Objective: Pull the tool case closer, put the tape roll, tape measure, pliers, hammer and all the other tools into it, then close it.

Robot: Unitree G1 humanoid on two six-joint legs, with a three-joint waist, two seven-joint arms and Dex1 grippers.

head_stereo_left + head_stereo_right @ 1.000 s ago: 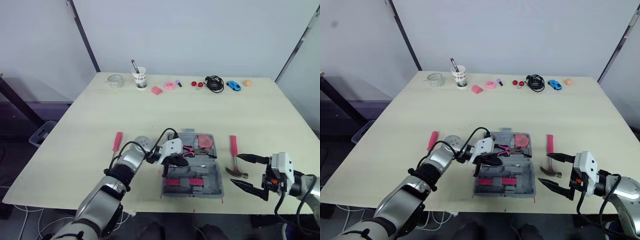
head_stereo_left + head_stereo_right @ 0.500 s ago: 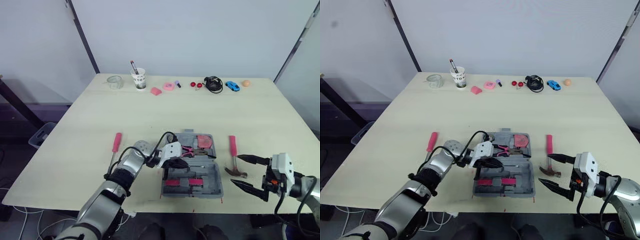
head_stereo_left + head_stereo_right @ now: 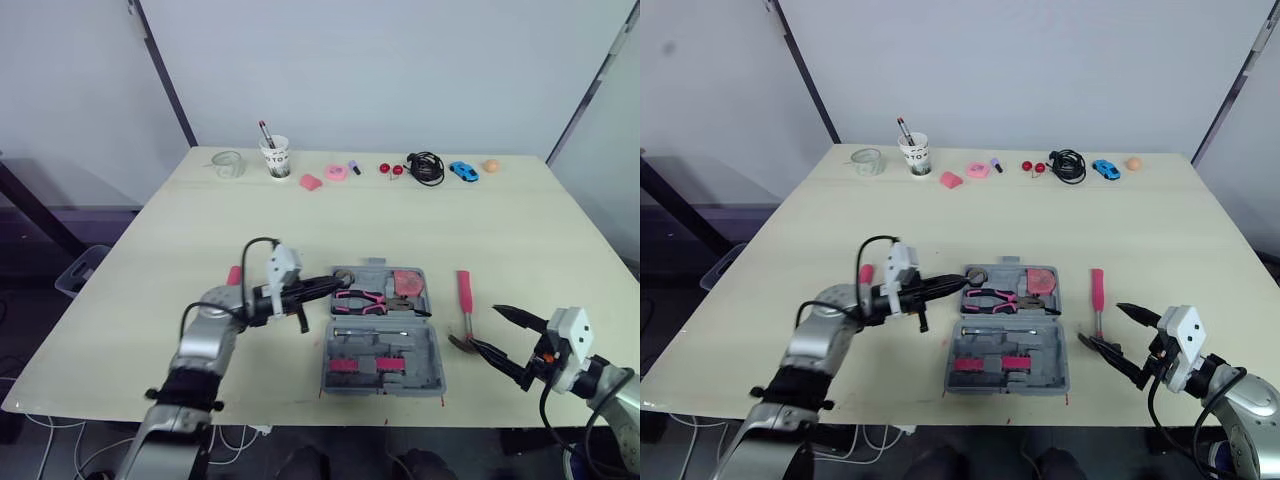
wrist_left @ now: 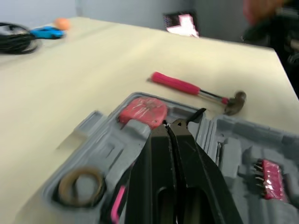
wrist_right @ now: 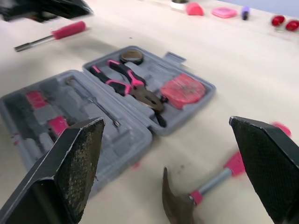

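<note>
- Lying open up close, the case (image 3: pixel 418 350) holds pliers (image 3: pixel 365 298), tape measure (image 3: pixel 407 284) and tape roll (image 3: pixel 341 276).
- The hammer (image 3: pixel 466 312) is outside, by the right gripper (image 3: pixel 484 325), spread wide.
- The screwdriver (image 3: pixel 233 275) is outside too, by the left gripper (image 3: pixel 318 288), pinched empty.

Far edge of table (image 3: pixel 520 235), left to right:
- clear glass (image 3: pixel 229 163)
- white paper cup (image 3: pixel 277 158), pen (image 3: pixel 267 132) standing in it
- pink wedge (image 3: pixel 312 182)
- pink disc (image 3: pixel 336 172)
- small purple piece (image 3: pixel 354 167) just beside the disc
- two red balls (image 3: pixel 390 169), close together
- coiled black cable (image 3: pixel 426 167)
- blue toy car (image 3: pixel 463 170)
- orange ball (image 3: pixel 491 166)

Grey bin (image 3: pixel 85 265) on floor off table's left side.
</note>
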